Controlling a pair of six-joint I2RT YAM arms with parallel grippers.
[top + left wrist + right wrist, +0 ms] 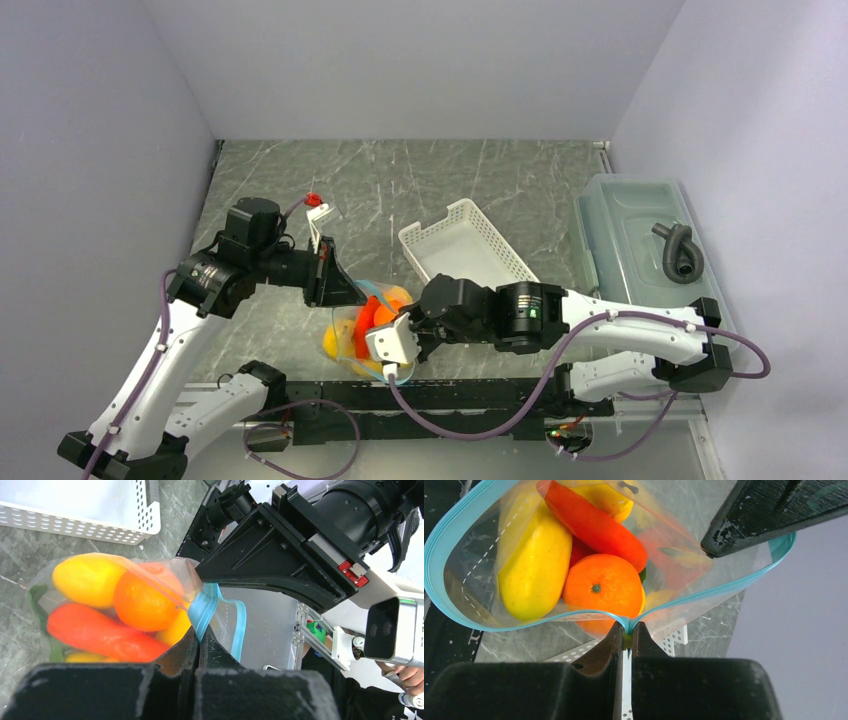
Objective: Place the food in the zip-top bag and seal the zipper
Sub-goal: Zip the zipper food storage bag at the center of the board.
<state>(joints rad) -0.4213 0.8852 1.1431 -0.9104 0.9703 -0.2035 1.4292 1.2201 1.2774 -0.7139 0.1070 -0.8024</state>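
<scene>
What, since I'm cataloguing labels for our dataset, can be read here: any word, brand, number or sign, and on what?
No text is readable.
On the left arm's motor ring: faint pale marks, too small to read.
On the right arm's motor housing: faint marks, too small to read.
On the zip-top bag: no print.

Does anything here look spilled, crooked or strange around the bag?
Nothing is spilled: the food sits inside the zip-top bag. The one thing that stands out is the zipper: it gapes in a wide loop, though the left gripper and right gripper each pinch it. The white basket lies at a slant.
</scene>
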